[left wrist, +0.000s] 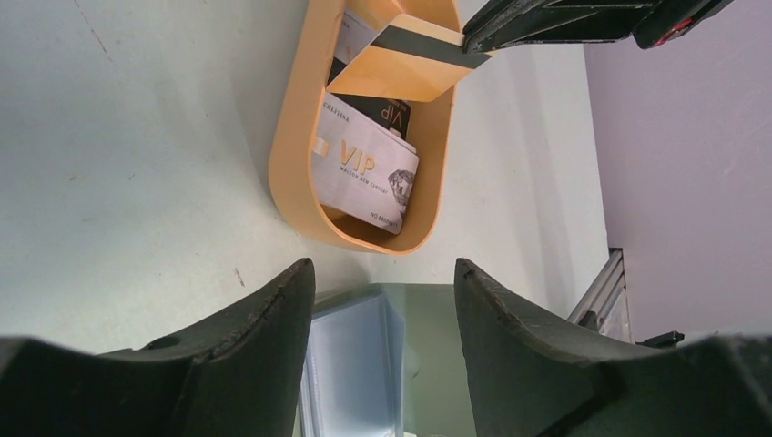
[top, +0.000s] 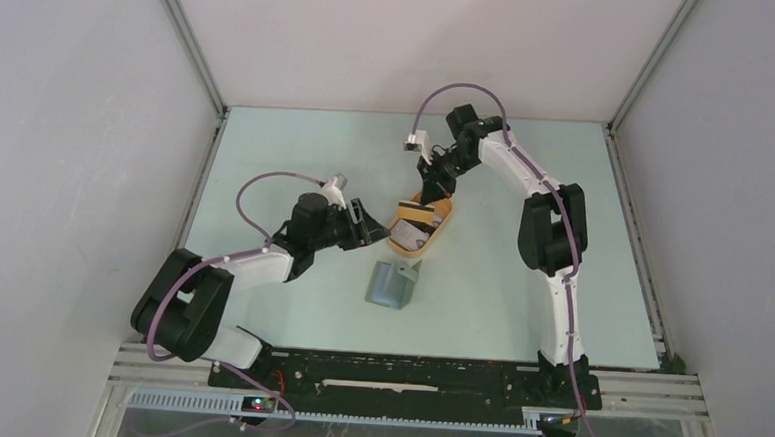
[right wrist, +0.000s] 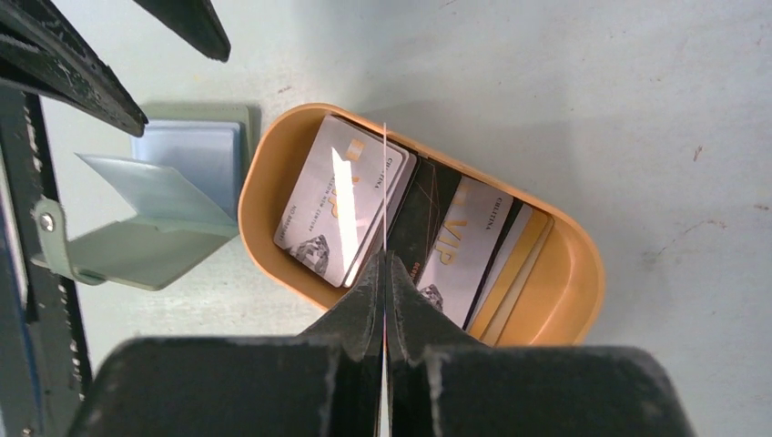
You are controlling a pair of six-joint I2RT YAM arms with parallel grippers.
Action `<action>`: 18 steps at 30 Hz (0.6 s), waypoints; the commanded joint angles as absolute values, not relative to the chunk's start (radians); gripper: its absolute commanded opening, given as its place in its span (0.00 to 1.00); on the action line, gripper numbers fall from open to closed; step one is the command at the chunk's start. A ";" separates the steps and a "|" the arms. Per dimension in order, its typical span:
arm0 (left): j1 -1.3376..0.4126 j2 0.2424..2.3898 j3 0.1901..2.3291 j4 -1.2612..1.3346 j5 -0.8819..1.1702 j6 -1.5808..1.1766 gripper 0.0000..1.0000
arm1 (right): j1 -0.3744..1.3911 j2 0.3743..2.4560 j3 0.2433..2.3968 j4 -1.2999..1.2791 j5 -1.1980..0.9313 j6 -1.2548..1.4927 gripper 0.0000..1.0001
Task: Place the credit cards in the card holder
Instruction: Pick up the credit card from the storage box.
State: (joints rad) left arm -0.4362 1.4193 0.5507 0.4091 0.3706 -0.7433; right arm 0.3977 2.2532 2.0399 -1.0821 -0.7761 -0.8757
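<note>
R end effector (right wrist: 386, 262) clamps tan card (left wrist: 410, 66) over tray (left wrist: 289, 168); L end effector (left wrist: 384, 293) wide near card holder (top: 392, 285). You: feed it in edge-first, slow.

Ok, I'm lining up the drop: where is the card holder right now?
In the top view the card holder lies open near the centre of the table, beside the orange tray on its near side.
</note>
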 commanded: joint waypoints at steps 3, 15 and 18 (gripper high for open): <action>-0.429 1.393 0.520 0.494 0.379 -0.778 0.63 | 0.354 2.169 1.991 -1.001 -0.881 -0.693 0.00; -0.401 1.431 0.574 0.572 0.424 -0.880 0.69 | 0.296 2.113 1.899 -0.858 -0.996 -0.356 0.00; -0.400 1.456 0.573 0.633 0.442 -0.938 0.72 | 0.287 2.077 1.853 -0.806 -1.031 -0.277 0.00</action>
State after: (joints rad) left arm -0.4080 1.4300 0.5377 0.5243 0.4023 -0.8513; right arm 0.3019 2.1906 1.8851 -0.9047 -0.9451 -0.4381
